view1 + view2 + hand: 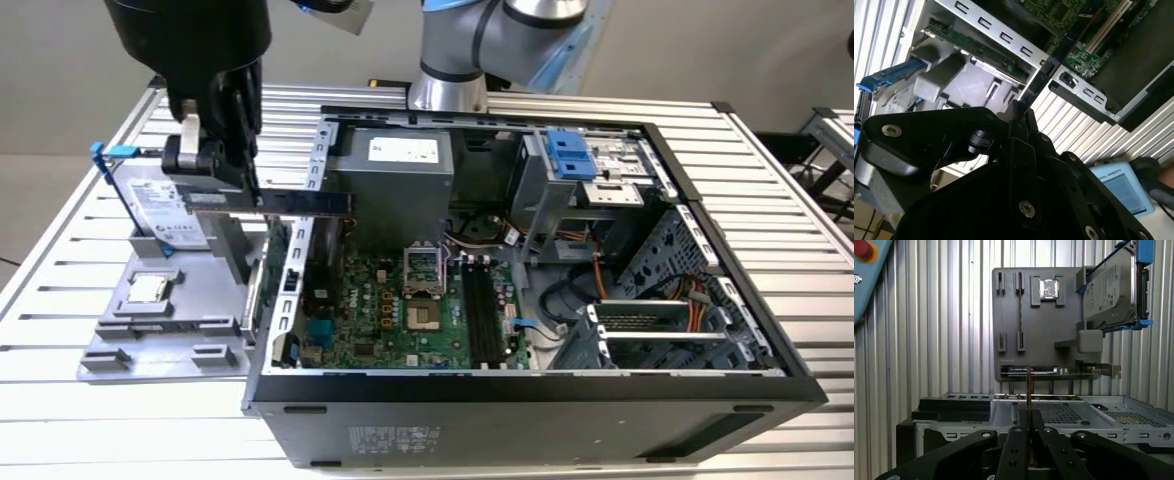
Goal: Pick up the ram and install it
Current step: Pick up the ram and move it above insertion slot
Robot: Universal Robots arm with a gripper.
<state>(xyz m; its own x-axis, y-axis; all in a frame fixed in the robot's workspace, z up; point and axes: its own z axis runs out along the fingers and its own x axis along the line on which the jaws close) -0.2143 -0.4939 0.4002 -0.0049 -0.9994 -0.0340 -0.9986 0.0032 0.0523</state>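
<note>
Clamped firmly on the ram [304, 203] with the gripper [244, 200], carrying it level in the air. Hovering just over the computer case [534, 392] rim on the exterior view's left, outside the case interior. Well apart from the black memory slots [483, 312] down inside the case.

Judging by looks: light, thin and stiff, but fragile, so no bending and no side load. Best pinched across the flat board faces near the middle, as now, keeping off the contact edge. Probably slick under smooth pads, so could tilt if bumped against the case wall.

Seen only edge-on in both wrist views, so can't read chips, notch or contact edge there. Can't tell which way the notch faces. Losing the held part behind the gripper fingers. Hard to separate the right end from the case wall in the exterior view. Can't make out the slot latches.
</note>
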